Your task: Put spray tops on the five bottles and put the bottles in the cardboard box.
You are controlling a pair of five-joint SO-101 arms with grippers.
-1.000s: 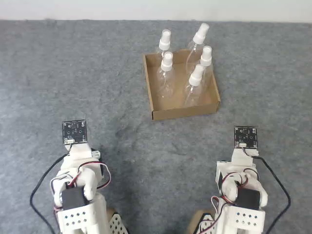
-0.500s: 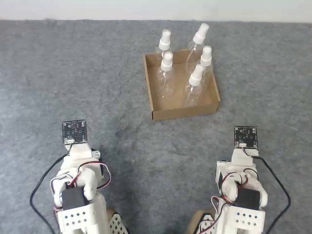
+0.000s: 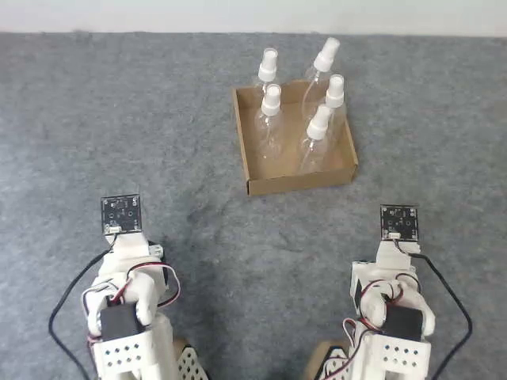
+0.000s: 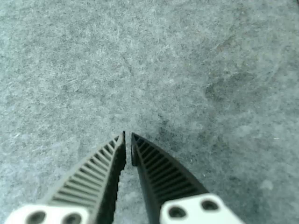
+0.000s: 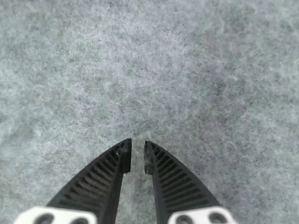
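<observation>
- Two sets of fingers, one per arm, show close up in the wrist views. The left gripper has its ribbed fingers drawn together to a thin slit, with nothing between them.
- One right gripper has its fingers a shade further apart, though still almost closed and empty.
- Under both grippers lies bare grey felt, the cover of the counter.
- From the high view, the left arm and right arm sit folded at the near edge, side by side and well apart from each other.
- One cardboard box lies beyond the arms, towards the far side of the counter and well apart from both, nearer the right arm's side than the left's.
- Five bottles of clear plastic stand upright inside the box, two along its far wall and three nearer the middle.
- Five white spray tops are counted, one on each bottle.
</observation>
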